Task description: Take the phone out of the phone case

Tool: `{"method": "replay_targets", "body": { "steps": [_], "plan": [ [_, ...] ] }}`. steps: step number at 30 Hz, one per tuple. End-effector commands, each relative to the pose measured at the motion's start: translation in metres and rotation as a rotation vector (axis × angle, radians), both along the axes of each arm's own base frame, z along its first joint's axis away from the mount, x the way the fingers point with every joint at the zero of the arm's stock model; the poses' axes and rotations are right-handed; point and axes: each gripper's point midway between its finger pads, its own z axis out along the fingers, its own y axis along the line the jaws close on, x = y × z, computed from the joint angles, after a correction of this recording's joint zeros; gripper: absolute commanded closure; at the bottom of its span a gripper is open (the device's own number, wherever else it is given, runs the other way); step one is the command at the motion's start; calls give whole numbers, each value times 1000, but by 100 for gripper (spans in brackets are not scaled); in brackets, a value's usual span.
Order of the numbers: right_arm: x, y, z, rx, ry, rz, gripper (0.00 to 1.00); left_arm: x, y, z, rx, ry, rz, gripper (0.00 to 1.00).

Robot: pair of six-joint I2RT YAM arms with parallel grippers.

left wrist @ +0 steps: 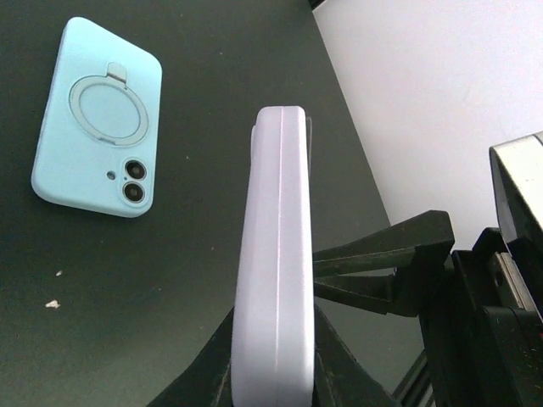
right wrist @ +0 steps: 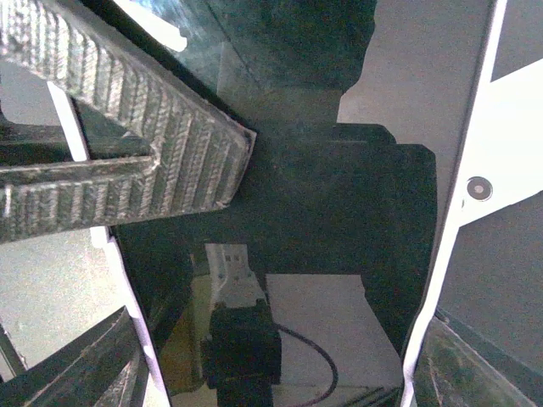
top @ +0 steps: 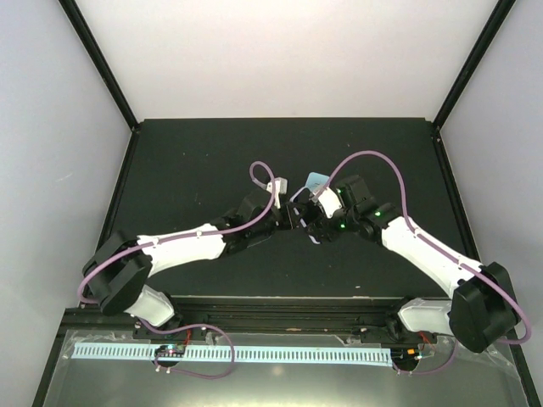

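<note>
Firmly pinching: left gripper (left wrist: 273, 365) is holding the lavender phone (left wrist: 276, 254) on edge

Its two black fingers are pressing on the phone's broad faces, so only the thin rounded side with its centre seam is facing the left wrist camera. The right gripper (right wrist: 182, 246) is standing spread, its ribbed pads (right wrist: 127, 119) apart and clasping nothing. The phone's glossy dark screen is filling the view just beyond them. Whether a lavender shell is wrapping the phone cannot be told. Farther out, a light blue phone case (left wrist: 97, 119) is lying flat, back up, on the dark table (top: 195, 161), just beyond the two grippers. Overhead, both arms are meeting near the table's middle.
</note>
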Motion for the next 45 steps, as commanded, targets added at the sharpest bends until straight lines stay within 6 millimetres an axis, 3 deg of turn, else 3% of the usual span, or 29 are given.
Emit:
{"method": "replay_targets", "body": {
  "steps": [1,4,5,11,16,20,22,26,34,45],
  "plan": [
    [18,12,33,56,-100,-11,34,15,-9,37,-133,-55,-16,98],
    [18,11,44,57,-116,-7,6,19,0,54,-155,-92,-29,98],
    [17,10,48,57,-121,-6,1,19,5,61,-154,-118,-37,98],
    [-1,9,85,116,-145,93,0,6,40,97,0,-340,-186,98],
    [-18,8,106,177,-102,193,0,-26,67,119,86,-510,-376,98],
    [-43,15,109,203,-44,344,9,-56,78,147,71,-651,-481,98],
    [-63,22,111,268,-8,451,14,-76,77,159,30,-720,-568,99],
    [-80,33,113,347,46,558,21,-101,74,175,-29,-776,-689,98],
    [-95,53,127,425,76,665,33,-111,68,184,-95,-750,-783,98],
    [-108,56,143,515,89,726,83,-112,67,180,-113,-728,-796,98]
  ]
}}
